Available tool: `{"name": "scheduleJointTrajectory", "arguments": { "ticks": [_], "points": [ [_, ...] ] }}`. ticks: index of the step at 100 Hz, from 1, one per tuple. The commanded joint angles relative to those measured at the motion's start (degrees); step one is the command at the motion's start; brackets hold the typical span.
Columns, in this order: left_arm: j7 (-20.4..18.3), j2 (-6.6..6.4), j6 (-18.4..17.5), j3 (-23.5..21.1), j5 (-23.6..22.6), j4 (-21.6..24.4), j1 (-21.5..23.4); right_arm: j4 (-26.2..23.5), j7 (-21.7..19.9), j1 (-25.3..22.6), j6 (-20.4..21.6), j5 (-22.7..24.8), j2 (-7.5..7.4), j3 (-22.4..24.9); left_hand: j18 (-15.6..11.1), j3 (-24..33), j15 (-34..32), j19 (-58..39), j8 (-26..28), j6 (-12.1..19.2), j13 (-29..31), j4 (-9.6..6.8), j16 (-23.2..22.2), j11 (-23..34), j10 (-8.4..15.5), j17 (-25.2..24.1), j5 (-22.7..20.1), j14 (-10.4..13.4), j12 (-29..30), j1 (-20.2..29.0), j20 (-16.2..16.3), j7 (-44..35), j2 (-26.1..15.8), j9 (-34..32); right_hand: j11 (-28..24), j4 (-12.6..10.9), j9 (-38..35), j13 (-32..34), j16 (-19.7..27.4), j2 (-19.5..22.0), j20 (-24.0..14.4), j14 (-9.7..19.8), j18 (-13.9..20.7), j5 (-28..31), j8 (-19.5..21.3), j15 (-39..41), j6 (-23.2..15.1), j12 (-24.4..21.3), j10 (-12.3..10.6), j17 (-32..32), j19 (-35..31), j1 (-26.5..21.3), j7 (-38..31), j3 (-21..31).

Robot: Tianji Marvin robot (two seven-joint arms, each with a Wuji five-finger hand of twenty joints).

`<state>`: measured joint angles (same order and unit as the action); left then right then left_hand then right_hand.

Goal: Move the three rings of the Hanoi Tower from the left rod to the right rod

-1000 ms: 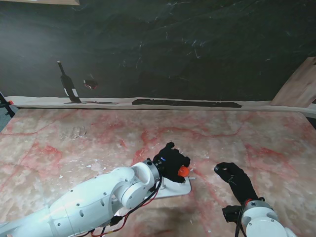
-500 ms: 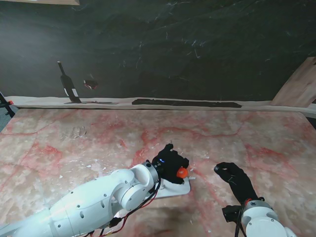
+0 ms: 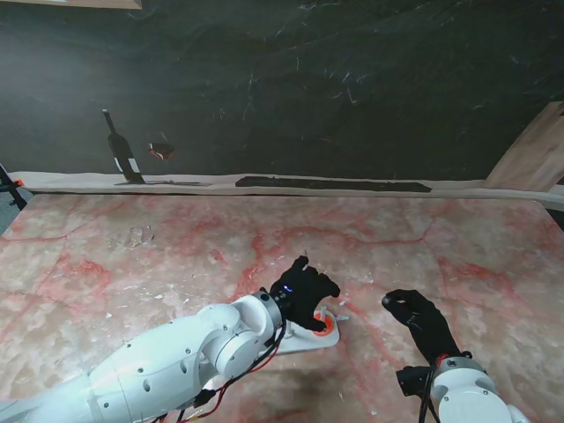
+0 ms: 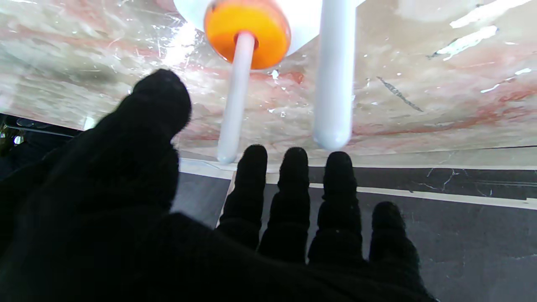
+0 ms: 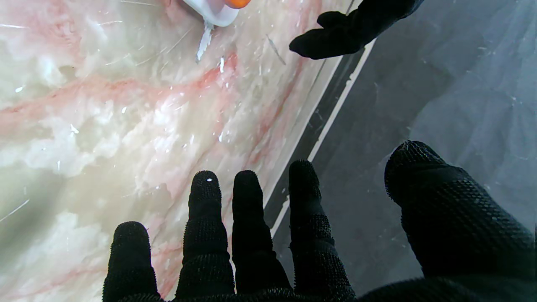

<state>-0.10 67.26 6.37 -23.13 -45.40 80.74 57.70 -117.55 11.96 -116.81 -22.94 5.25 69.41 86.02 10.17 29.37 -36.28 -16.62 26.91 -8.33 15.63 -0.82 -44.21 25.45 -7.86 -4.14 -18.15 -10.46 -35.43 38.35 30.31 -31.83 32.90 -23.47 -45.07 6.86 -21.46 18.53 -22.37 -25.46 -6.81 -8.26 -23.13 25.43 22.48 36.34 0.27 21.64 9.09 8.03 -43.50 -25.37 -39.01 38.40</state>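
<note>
Clearly, an orange ring (image 4: 247,32) is seated at the foot of a thin white rod (image 4: 235,100), resting on the white base (image 3: 310,337) of the Hanoi Tower, as shown by the left wrist view. A second, thicker-looking white rod (image 4: 334,71) is seen just beside that rod, bare of rings over the length that shows. In the stand view the orange ring (image 3: 325,324) is found at the right end of the white base, on the marbled table (image 3: 159,256).

The left hand (image 3: 304,288) is held over the white base, its black-gloved fingers (image 4: 289,197) spread apart and nothing gripped; the fingertips lie near the free ends of both rods without touching them.

The right hand (image 3: 421,319) is kept to the right of the white base, apart from it, with its fingers (image 5: 247,226) likewise splayed and empty. No other rings can be made out, much of the base being hidden under the left hand.
</note>
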Motion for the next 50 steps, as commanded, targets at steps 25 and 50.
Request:
{"name": "scheduleJointTrajectory", "arguments": {
  "ticks": [25,50],
  "points": [
    [-1.37,-1.90,0.21,-3.92,-1.85,4.07,3.41,-0.14,-0.18,-0.26,-0.11,-0.18,0.20,-0.24,0.17,-7.92,4.53,6.37,-4.60,-1.69,-4.83,2.77,2.77,-4.67,-4.45,-1.39,5.93,-1.94,9.58,-2.32,5.36,5.37,0.65,5.27,-0.54,-1.49,1.22,-0.98,-0.40,0.76,-0.84,0.41,0.01,-1.75,0.15,0.23,-0.35,0.28,-0.45,0.70,0.59,0.41,-0.23,-1.36],
    [-1.99,-4.99,1.23,-14.35,-9.91,12.07,14.12,-0.15,-0.27,-0.27,-0.08,-0.30,0.18,-0.25,0.12,-10.09,5.34,7.01,-5.14,-1.92,-4.92,2.42,3.36,-3.57,-2.47,-1.37,6.77,-1.72,8.67,-2.19,5.98,6.01,-1.08,6.43,-0.55,-1.48,1.19,-0.95,-0.41,0.78,-0.93,0.37,0.02,-1.75,0.12,0.25,-0.29,0.28,-0.46,0.70,0.63,0.43,-0.27,-1.46]
  ]
}}
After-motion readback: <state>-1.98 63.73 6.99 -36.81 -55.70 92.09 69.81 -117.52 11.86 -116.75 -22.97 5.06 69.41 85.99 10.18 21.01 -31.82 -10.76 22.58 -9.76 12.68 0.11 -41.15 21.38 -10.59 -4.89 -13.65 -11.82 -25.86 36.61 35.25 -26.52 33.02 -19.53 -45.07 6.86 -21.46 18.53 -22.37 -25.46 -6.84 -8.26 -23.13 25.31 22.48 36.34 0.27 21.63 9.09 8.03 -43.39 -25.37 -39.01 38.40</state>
